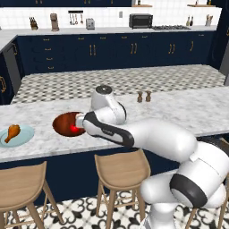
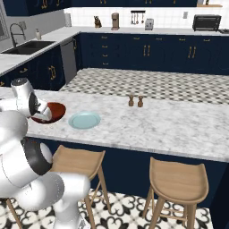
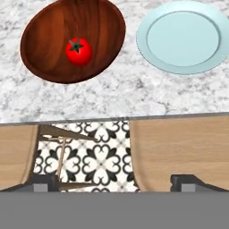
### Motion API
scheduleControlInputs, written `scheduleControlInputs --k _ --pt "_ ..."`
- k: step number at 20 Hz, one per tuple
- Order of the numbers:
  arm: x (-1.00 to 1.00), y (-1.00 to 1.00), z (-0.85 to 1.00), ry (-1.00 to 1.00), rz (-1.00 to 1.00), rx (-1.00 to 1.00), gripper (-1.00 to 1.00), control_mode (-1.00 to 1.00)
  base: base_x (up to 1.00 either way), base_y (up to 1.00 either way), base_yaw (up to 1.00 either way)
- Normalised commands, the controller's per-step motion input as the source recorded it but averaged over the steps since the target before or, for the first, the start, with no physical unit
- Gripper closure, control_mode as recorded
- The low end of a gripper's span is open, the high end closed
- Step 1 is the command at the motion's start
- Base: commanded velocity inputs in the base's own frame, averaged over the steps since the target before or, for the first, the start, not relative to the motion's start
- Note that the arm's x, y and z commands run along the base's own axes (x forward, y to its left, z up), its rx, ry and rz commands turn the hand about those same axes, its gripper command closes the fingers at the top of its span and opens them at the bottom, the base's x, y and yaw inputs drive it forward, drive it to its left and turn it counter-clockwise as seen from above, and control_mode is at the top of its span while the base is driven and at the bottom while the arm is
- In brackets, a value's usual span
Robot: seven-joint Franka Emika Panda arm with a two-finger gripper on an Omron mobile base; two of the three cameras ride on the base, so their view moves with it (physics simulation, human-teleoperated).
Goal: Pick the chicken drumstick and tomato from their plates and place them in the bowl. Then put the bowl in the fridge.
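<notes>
A white robot arm reaches over a marble kitchen island (image 1: 179,107) toward a dark wooden bowl (image 3: 71,40). The small red tomato (image 3: 79,51) with its green stem top lies inside the bowl, a little off its middle. Just beside the bowl sits a pale blue plate (image 3: 183,36) with nothing on it; in the hand view the 2 are close but apart. At the far end of the island, well apart from the bowl on its other side, a second pale blue plate (image 1: 18,135) carries the golden chicken drumstick (image 1: 12,132), its bone end pointing toward the island's near edge.

The gripper (image 3: 114,183) hangs over the island's near edge, above 2 wooden bar stools (image 3: 179,147) and the patterned floor tiles. Its 2 dark fingertips (image 3: 188,182) stand wide apart with nothing between them.

2 small brown shakers (image 2: 135,101) stand together farther along the island. Behind, navy cabinets (image 1: 134,49) with brass handles line the wall, with a toaster oven (image 1: 140,20) on the back counter
</notes>
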Motion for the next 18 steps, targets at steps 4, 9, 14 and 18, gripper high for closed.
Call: scheduleControlInputs --k 4,9,14,18 --pt "-0.01 -0.08 0.26 -0.01 0.0 0.0 -1.0 -1.0 0.0 0.0 0.0" --pt "0.0 0.0 0.0 0.0 0.0 0.0 -1.0 1.0 -0.51 0.92 0.01" --pt "0.0 0.0 0.0 0.0 0.0 0.0 -1.0 1.0 -0.23 1.0 0.0" --pt "0.0 0.0 0.0 0.0 0.0 0.0 -1.0 1.0 0.36 0.82 0.0"
